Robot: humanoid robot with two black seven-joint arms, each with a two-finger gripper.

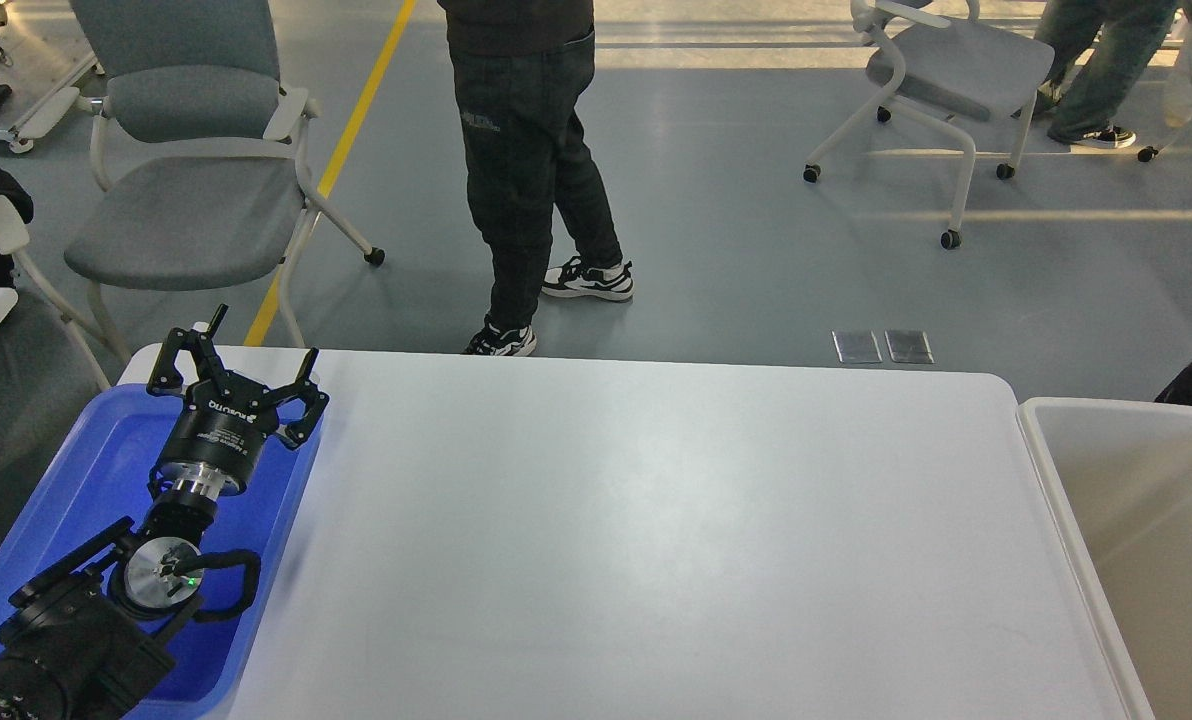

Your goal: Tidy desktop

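The desktop (656,540) is a large white tabletop with rounded corners, and it fills the middle and lower part of the head view. Its surface looks smooth and has a soft shine.

A blue tray (96,470) lies on the left end of the desktop, with its far corner close to the far edge of the desktop. The left arm comes in over this tray. The left gripper (261,345) is above the far part of the tray, and its two black fingers stand clearly apart, with nothing between them. It only hangs over the tray and does not touch it.

An off-white bin (1046,470) with a raised rim stands just beside the right end of the desktop.

Beyond the far edge of the desktop, on the grey floor, a person (531,170) in dark trousers stands. A grey chair (191,180) is beyond the far left corner of the desktop, and another chair (956,70) is far beyond the right part.
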